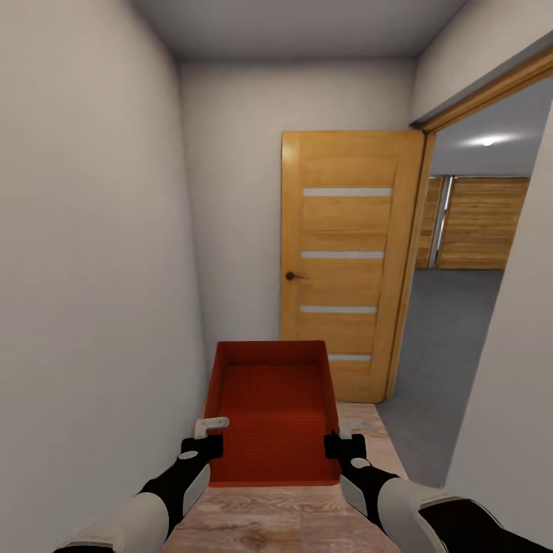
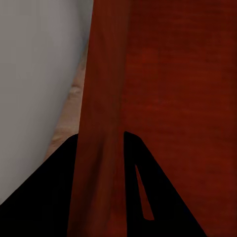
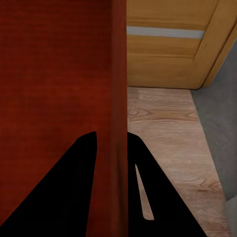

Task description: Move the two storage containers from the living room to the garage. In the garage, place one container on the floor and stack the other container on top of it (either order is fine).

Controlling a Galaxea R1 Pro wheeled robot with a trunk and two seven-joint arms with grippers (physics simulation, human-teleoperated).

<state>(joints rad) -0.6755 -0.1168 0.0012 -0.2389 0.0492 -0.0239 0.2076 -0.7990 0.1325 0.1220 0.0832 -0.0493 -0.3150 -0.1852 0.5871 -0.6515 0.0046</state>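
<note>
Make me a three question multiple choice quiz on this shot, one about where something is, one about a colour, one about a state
1. Where does the doorway to the garage lie?
A. ahead on the right
B. on the left wall
C. behind the wooden door

2. What colour is the storage container?
A. blue
B. red-orange
C. grey

3. How is the container held?
A. by the left gripper alone
B. resting on the floor, untouched
C. by both grippers, one on each side wall

Answers: 1 A, grey floor and plank garage doors show past the open wooden door. 2 B, as its walls show. 3 C, the left gripper and right gripper each straddle a wall.
</note>
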